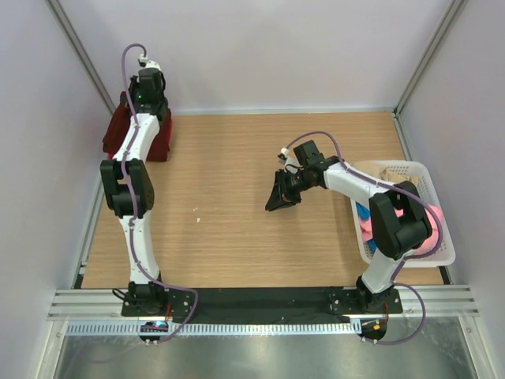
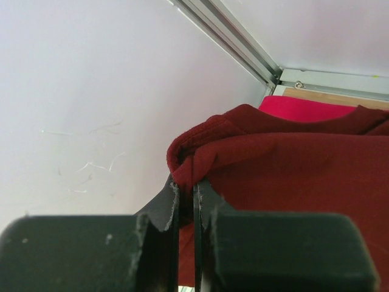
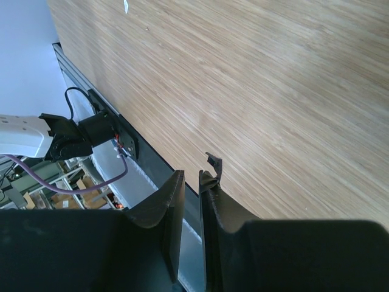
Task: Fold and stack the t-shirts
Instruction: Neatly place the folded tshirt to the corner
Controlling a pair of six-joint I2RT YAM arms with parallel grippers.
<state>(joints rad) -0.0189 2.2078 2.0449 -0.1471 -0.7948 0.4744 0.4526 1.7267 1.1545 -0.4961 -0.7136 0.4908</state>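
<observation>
- The left tool (image 2: 188, 193) is pressed almost together, pinching a rolled edge of the maroon t-shirt (image 2: 292, 170) right at its tips. The bite looks shallow, a thin fold and no more.
- That maroon t-shirt lies bunched at the 10 o'clock corner of the table (image 1: 229, 174), close to the wall (image 2: 91, 91). A crimson t-shirt (image 2: 301, 109) shows just behind it, touching it or under it; I cannot tell which.
- The right tool (image 3: 193, 182) is slightly open, holding nothing. It hangs over bare wood a little toward 3 o'clock of the table's middle.
- Further out at 4 o'clock, a white basket (image 1: 442, 257) holds a pink t-shirt (image 1: 432, 227) and a blue t-shirt (image 1: 363, 212), crumpled together.
- Handling, as I judge it: the cloth is light, limp and thick-knit. It will drape and drag rather than keep a shape, and one layer may slide off another.
- A pinch on a rolled hem can slip out under a pull, so a deeper hold on the hem or a shoulder seam seems safer.
- Spreading the shirt flat likely calls for both tools on opposite corners.
</observation>
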